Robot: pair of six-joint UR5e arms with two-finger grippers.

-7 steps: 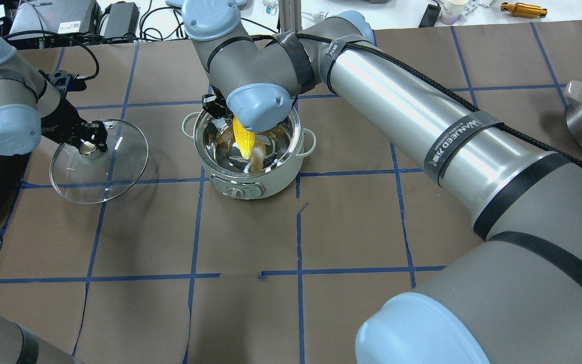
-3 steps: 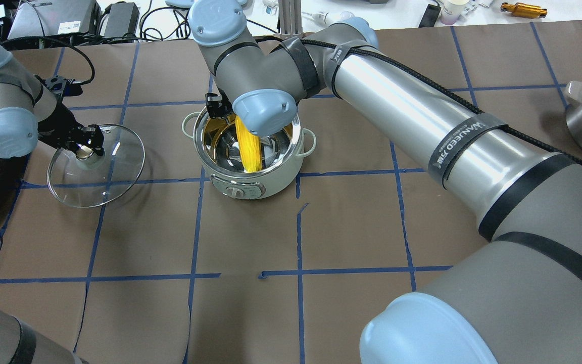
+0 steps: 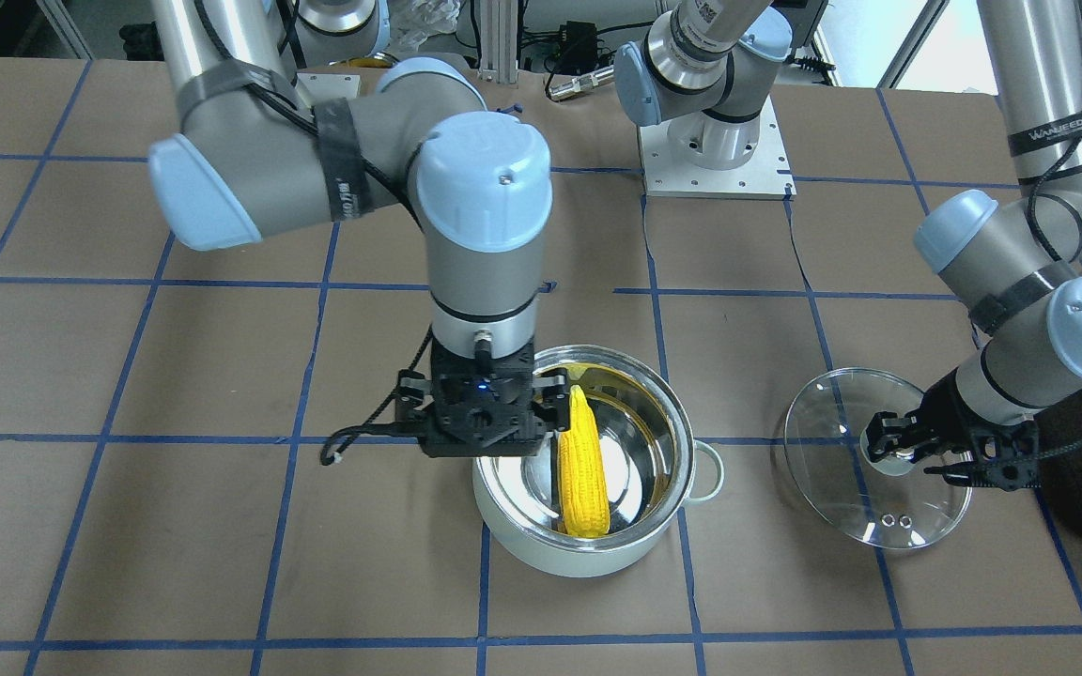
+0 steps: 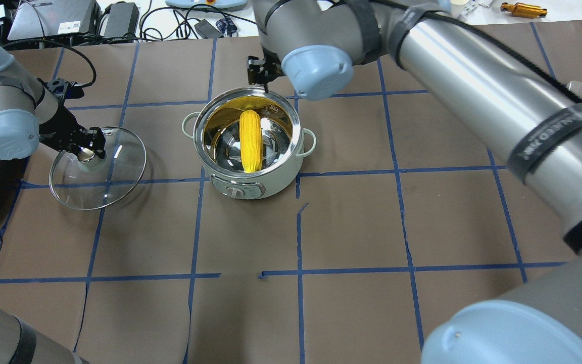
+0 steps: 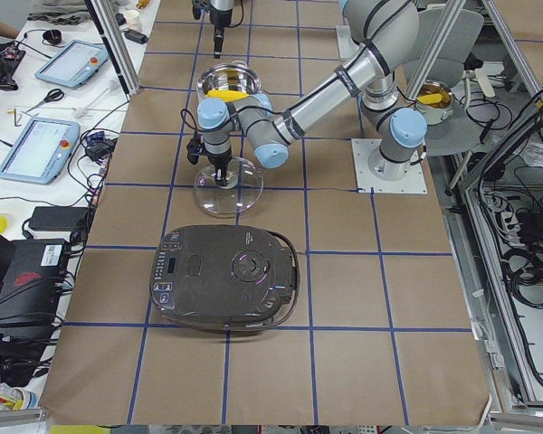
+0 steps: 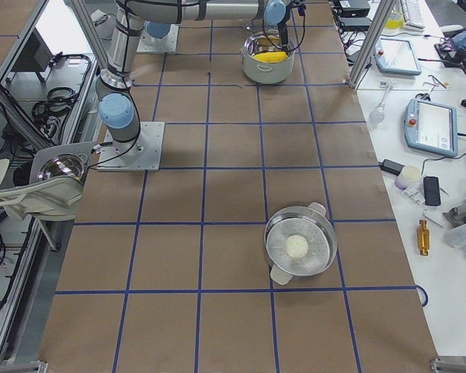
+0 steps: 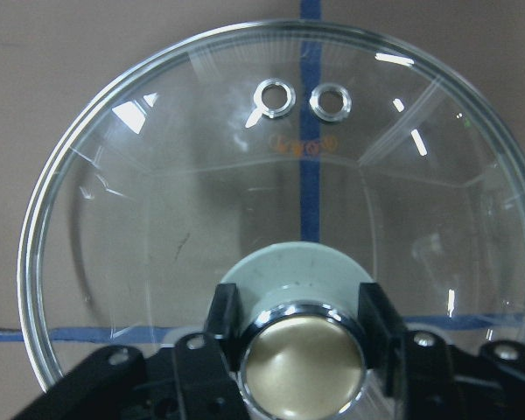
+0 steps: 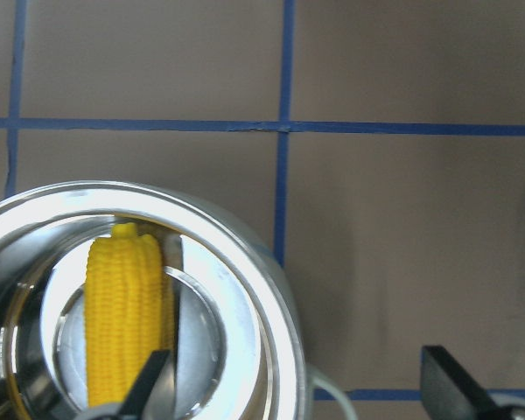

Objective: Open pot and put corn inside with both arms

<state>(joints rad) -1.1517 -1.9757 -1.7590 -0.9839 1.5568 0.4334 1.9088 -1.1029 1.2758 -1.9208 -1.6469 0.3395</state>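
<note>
The pale mint-green pot (image 4: 271,184) stands open in the middle of the table and also shows in the front view (image 3: 541,554). The yellow corn (image 4: 250,140) lies inside it on the steel bottom (image 3: 581,465) (image 8: 122,324). My right gripper (image 4: 260,76) is open and empty above the pot's far rim; its fingers (image 8: 442,372) stand wide apart. My left gripper (image 4: 86,146) is shut on the metallic knob (image 7: 304,359) of the glass lid (image 4: 114,174). It holds the lid about level, to the pot's left, apart from it (image 3: 842,469).
A black appliance (image 5: 226,276) sits on the table beyond the lid at my left end. A steel pan (image 6: 276,233) with a white ball in it stands at my far right, also in the overhead view (image 4: 581,131). Blue tape lines grid the brown table.
My right gripper has let go of the corn, which now lies flat in the pot. The right arm has risen and drawn back past the far rim. The left gripper and lid have barely moved.
</note>
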